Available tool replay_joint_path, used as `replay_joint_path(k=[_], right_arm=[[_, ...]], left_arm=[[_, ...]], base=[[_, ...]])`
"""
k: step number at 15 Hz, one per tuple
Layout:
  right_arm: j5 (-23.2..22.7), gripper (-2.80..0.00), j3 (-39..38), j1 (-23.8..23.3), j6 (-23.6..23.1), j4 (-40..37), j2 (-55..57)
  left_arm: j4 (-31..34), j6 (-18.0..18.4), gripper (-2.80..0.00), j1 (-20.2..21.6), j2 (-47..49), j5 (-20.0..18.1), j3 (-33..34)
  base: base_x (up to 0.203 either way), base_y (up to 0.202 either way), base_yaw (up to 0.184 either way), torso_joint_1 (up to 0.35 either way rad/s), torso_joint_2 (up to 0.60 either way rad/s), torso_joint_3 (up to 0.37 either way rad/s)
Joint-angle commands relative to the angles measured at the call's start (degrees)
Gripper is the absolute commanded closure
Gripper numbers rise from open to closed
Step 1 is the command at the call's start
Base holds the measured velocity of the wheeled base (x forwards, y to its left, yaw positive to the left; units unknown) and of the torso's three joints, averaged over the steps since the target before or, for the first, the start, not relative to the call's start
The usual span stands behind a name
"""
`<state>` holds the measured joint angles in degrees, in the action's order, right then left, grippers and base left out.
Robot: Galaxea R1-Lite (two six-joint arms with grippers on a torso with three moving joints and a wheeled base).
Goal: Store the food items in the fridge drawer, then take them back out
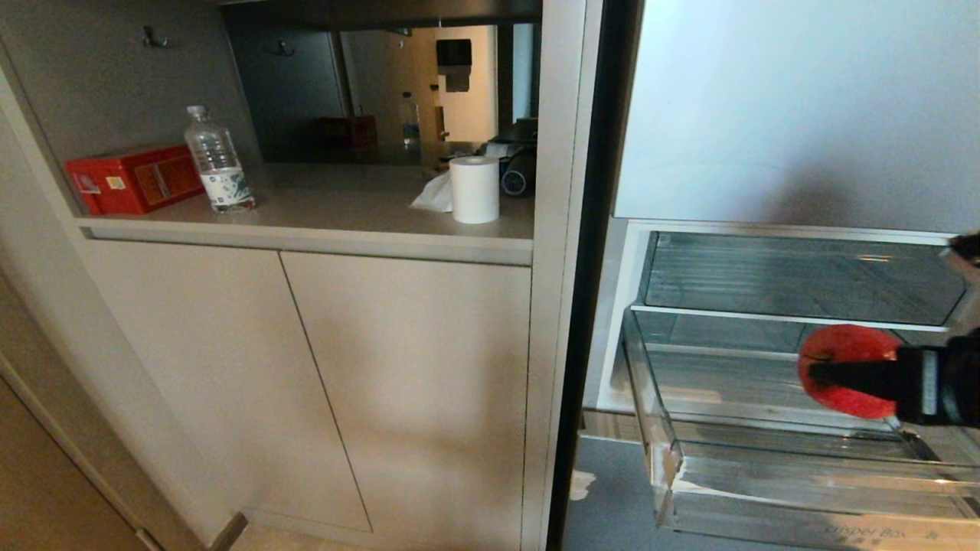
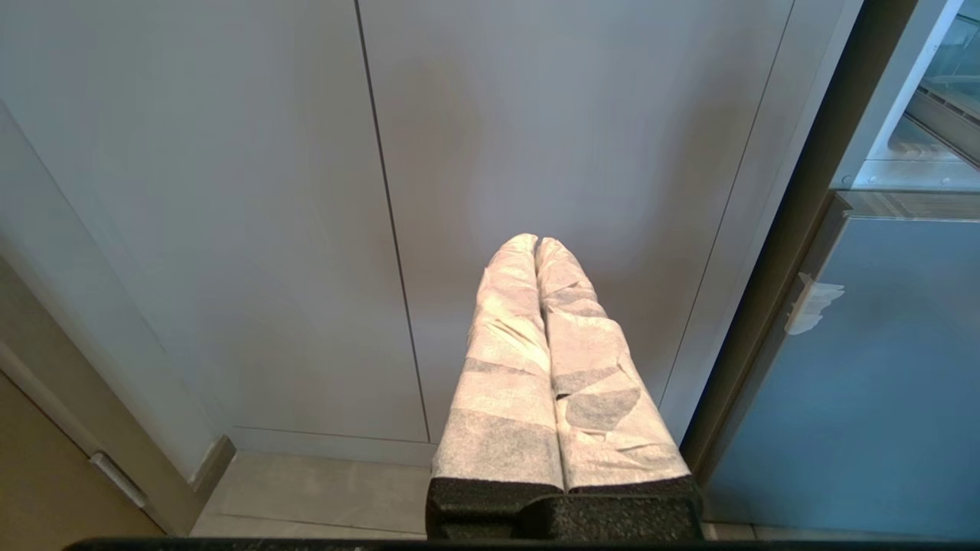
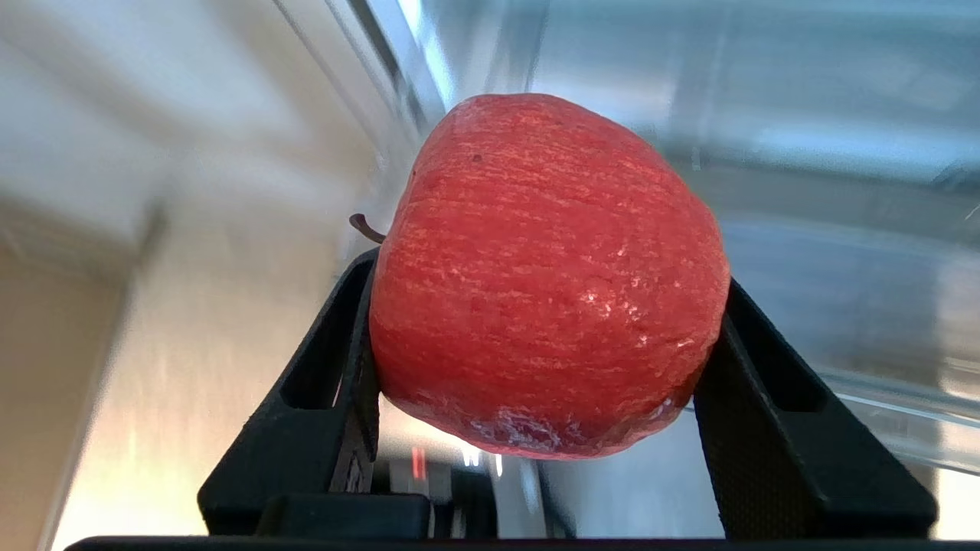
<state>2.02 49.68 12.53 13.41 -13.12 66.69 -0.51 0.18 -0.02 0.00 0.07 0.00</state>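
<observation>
A round glossy red apple [image 1: 842, 360], one of the food items, hangs in the air over the pulled-out fridge drawer [image 1: 652, 405], a clear shallow box with grey "Crisper Box" lettering on its front. My right gripper [image 1: 823, 373] comes in from the right edge and is shut on the apple. In the right wrist view the apple [image 3: 547, 283] fills the span between the two black fingers [image 3: 348, 344] of my right gripper [image 3: 547, 279], its stem pointing sideways. My left gripper [image 2: 536, 243] is parked with its white-wrapped fingers pressed together, facing the cabinet doors.
Another clear drawer [image 1: 796, 279] sits above and behind the open one. Left of the fridge, a counter niche holds a red box [image 1: 130, 180], a water bottle [image 1: 218, 161] and a white paper roll [image 1: 475, 189]. Beige cabinet doors [image 1: 406, 383] stand below.
</observation>
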Motion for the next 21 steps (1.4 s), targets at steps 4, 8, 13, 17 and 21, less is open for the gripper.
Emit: replay_joint_path(k=[4,8,13,17,21], right_arm=[[0.8,0.0,-19.5,-1.3,-6.0,7.1,-40.0],[1.3,0.0,-45.4,-3.3,-15.1,23.1,-49.7],[1.4,0.0,-49.6,-5.0,-15.1,18.1,-50.9],[-0.6,0.0,-49.6,-10.8,-15.3,12.6,-55.1],[-1.1,0.0,-49.7,-12.3,-16.2,12.7,-67.0]], left_arm=[[0.0,0.0,0.0,0.0,0.0,0.0,0.1],[0.0,0.0,0.0,0.0,0.1,0.0,0.1],[0.0,0.0,0.0,0.0,0.1,0.0,0.1],[0.0,0.0,0.0,0.0,0.0,0.0,0.1],[0.0,0.0,0.0,0.0,0.1,0.0,0.1]], base=[[0.0,0.0,0.0,0.0,0.0,0.0],[0.0,0.0,0.0,0.0,0.0,0.0],[0.0,0.0,0.0,0.0,0.0,0.0],[0.0,0.0,0.0,0.0,0.0,0.0],[0.0,0.0,0.0,0.0,0.0,0.0]])
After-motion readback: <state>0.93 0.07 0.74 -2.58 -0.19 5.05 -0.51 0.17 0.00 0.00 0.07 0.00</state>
